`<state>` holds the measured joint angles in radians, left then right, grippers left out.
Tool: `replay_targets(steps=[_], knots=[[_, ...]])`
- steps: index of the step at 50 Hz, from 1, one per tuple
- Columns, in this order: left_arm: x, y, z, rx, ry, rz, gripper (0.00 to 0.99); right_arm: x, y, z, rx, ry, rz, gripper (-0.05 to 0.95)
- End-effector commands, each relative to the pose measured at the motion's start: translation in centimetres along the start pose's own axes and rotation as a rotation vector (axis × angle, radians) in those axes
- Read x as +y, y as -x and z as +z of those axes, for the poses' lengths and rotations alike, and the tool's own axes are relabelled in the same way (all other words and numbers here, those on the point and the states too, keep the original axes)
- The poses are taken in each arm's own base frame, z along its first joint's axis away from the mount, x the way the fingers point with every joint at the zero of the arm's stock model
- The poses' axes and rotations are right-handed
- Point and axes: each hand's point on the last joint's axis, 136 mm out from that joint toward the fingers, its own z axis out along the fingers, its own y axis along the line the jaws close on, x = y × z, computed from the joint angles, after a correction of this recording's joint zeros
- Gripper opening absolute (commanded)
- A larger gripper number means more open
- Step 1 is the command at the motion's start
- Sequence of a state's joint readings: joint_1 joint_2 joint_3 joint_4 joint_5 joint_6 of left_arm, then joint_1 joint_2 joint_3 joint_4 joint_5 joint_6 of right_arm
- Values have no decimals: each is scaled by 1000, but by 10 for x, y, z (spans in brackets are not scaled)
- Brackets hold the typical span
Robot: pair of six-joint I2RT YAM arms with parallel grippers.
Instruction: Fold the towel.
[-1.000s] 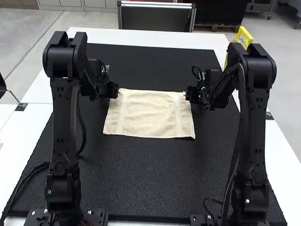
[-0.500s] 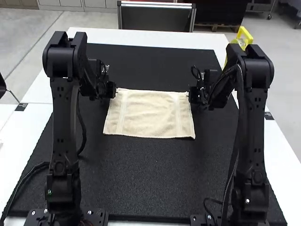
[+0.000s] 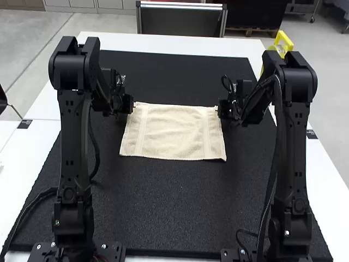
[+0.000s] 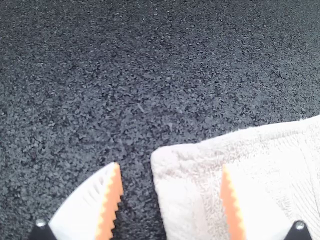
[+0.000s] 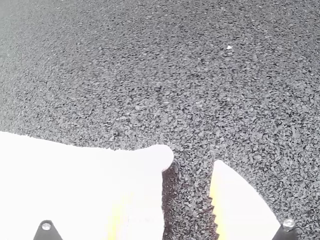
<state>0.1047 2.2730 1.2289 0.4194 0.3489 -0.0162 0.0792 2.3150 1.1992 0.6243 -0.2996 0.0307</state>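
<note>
As for the towel (image 3: pixel 173 131), lies spread flat on the black mat (image 3: pixel 169 207), over the white surface (image 3: pixel 322 174), between the left arm (image 3: pixel 75 147) and the right arm (image 3: pixel 297 153). Looks cream in the high view, with a band running near each side edge and slight ripples across the middle. Appears a little broader along the near edge than along the far one. Has a thin dark line under the near edge, close to the near right corner.

As for the left tool (image 3: pixel 132 105), sits at the towel's far left corner. Shows wide in the left wrist view, with orange pads (image 4: pixel 232 200) set well apart. Has the corner lying in the gap, with one finger over the cloth and the other over the mat just beside.

As for the right tool (image 3: pixel 219 111), sits at the towel's far right corner. Is wide too in the right wrist view, with the rounded corner between the fingers. Has one finger over the cloth, partly lost in glare, and the other over the mat, apart from the side edge. Cannot tell whether touching the cloth at either corner.

Includes a small white fleck (image 5: pixel 229 47) on the mat, beyond the right corner.
</note>
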Motion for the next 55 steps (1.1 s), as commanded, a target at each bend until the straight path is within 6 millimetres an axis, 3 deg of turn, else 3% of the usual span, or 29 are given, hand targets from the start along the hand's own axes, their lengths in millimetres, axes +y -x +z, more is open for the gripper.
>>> replay_targets(steps=[1, 9, 34, 48, 51, 55], knots=[[2, -10, 7, 12, -14, -14, 484, 28, -26, 12, 68, 92, -8, 446], [3, -11, 8, 11, -14, -13, 485, 34, -29, 12, 77, 100, -26, 495], [1, -21, 14, 28, -19, -17, 480, 35, -32, 16, 80, 102, -30, 484], [4, -25, 15, 34, -15, -22, 25, 37, -35, 16, 87, 125, -15, 82], [4, -25, 15, 32, -14, -24, 25, 36, -36, 16, 89, 125, -13, -8], [4, -25, 15, 33, -15, -23, 25, 36, -36, 16, 89, 128, -12, -20]])
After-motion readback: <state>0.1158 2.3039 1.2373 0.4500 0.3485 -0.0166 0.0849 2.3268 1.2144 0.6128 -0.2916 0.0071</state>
